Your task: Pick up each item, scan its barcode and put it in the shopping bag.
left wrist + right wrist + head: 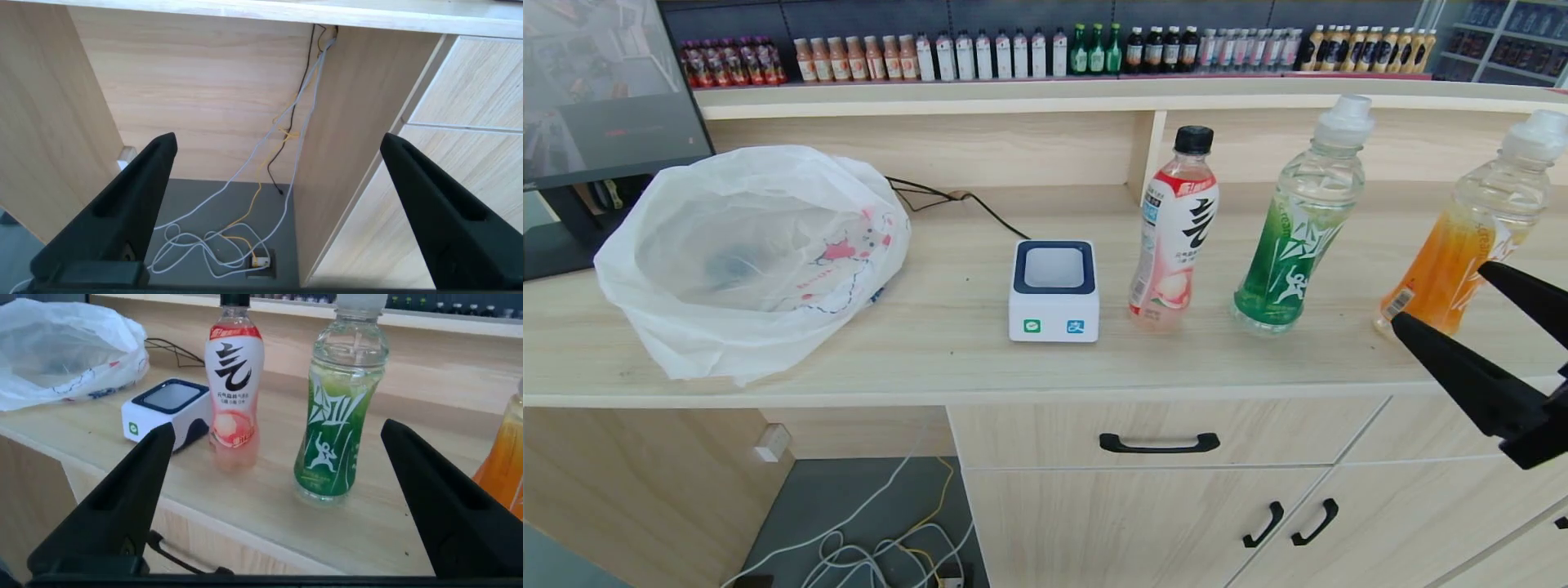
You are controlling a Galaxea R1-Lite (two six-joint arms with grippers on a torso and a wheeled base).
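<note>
We have three bottles upright in a row on the worktop (931, 343). The pink-labelled bottle (1174, 237) stands just beside the scanner (1054, 290) at its 3 o'clock, the green-labelled bottle (1294, 237) is farther along the same line, and the orange drink bottle (1462, 245) is last. The shopping bag (752, 253) sits open-mouthed at the scanner's 9 o'clock, apart from it. Our right gripper (1439, 296) hovers at the orange drink bottle's 5 o'clock, jaws wide apart and holding nothing. The left gripper (278, 143) hangs below the worktop's edge, jaws likewise apart and empty.

We judge the step in hand to be the first pick. To do it well, we should come in level on the green-labelled bottle, the one before our open jaws, and take it around its mid-body rather than by the cap. The barcode patch on its label (we cannot see it at present) should be left uncovered. The bottles are tall and narrow, and a glancing touch could topple one into its neighbour, so we centre the jaws before shutting.
</note>
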